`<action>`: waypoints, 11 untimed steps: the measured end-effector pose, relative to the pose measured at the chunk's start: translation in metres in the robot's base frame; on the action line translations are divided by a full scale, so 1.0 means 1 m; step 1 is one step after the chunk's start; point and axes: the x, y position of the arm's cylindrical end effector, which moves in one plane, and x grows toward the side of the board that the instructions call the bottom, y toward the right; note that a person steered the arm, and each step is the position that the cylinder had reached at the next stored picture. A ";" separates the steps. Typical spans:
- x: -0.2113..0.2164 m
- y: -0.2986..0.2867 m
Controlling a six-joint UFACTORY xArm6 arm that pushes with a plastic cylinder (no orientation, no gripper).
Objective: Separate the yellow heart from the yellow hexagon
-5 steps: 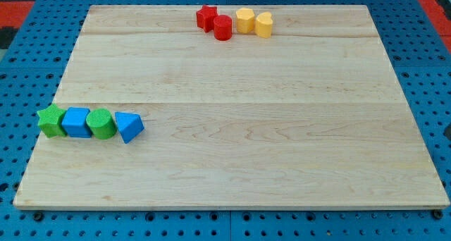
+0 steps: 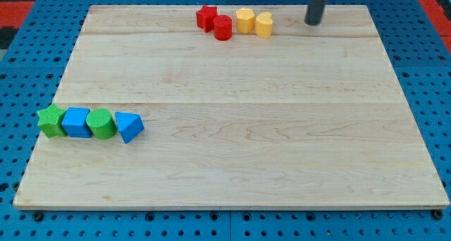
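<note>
Standing clear and holding nothing, my tip has the yellow heart to its left in the view, touching the yellow hexagon; both look light and rigid, so push the heart's side.

Yellow hexagon touches yellow heart at the view's top.
</note>
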 end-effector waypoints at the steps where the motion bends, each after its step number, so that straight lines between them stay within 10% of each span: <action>1: -0.028 -0.033; 11: 0.011 -0.100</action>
